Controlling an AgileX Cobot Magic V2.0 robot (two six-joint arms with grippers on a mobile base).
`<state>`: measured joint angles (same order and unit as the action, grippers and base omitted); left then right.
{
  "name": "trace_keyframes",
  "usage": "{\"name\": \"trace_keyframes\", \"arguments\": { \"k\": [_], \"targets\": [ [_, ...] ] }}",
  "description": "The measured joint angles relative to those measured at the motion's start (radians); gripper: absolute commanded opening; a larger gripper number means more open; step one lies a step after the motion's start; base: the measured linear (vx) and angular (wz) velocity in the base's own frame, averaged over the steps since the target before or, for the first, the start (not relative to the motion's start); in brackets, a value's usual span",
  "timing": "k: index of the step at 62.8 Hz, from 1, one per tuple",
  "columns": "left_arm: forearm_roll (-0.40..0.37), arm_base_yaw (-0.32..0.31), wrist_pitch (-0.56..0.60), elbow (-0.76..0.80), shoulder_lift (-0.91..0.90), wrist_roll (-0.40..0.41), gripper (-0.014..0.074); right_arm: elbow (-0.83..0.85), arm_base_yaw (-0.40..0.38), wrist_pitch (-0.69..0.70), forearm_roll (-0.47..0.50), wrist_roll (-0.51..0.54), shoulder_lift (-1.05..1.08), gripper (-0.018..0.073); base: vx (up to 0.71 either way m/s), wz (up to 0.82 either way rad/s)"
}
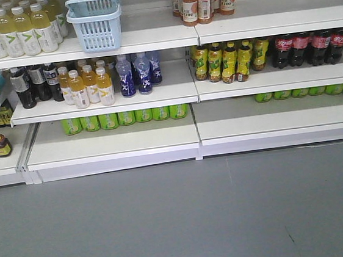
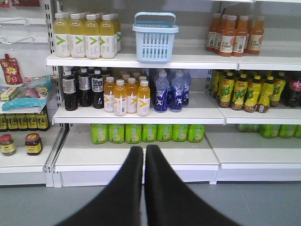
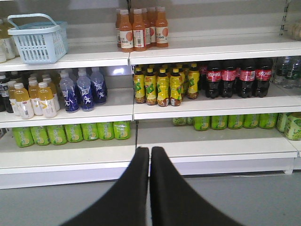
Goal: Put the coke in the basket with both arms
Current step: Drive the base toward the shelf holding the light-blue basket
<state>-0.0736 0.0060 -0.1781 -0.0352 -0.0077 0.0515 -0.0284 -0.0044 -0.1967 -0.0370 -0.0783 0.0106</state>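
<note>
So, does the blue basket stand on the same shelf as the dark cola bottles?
No, the basket stands on the top shelf, while the cola bottles stand one shelf lower.

The light blue slotted basket [image 2: 155, 40] stood upright on the top shelf [image 2: 197, 60], its handle raised, far beyond the left gripper [image 2: 144, 149] and up-left of the right gripper [image 3: 149, 150].

The front-facing view stands back from the shelves [image 1: 112, 144] and tilts down, so grey floor [image 1: 182, 225] fills its lower half. The wrist views look nearly level and seemingly somewhat closer, one over the left tool [image 2: 144, 149] at the left bay, the other over the right tool [image 3: 149, 150] at the seam between bays. All three share the basket [image 1: 95, 26] and blue bottles [image 1: 136, 74].
</note>
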Motion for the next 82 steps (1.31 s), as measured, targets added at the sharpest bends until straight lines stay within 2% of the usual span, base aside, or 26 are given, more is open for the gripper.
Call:
{"name": "trace_keyframes", "arguments": {
  "k": [82],
  "targets": [
    [0.000, 0.000, 0.000, 0.000, 0.000, 0.000, -0.0006, 0.000, 0.000, 0.000, 0.000, 0.000, 0.000, -0.0006, 0.20, 0.06]
  ]
}}
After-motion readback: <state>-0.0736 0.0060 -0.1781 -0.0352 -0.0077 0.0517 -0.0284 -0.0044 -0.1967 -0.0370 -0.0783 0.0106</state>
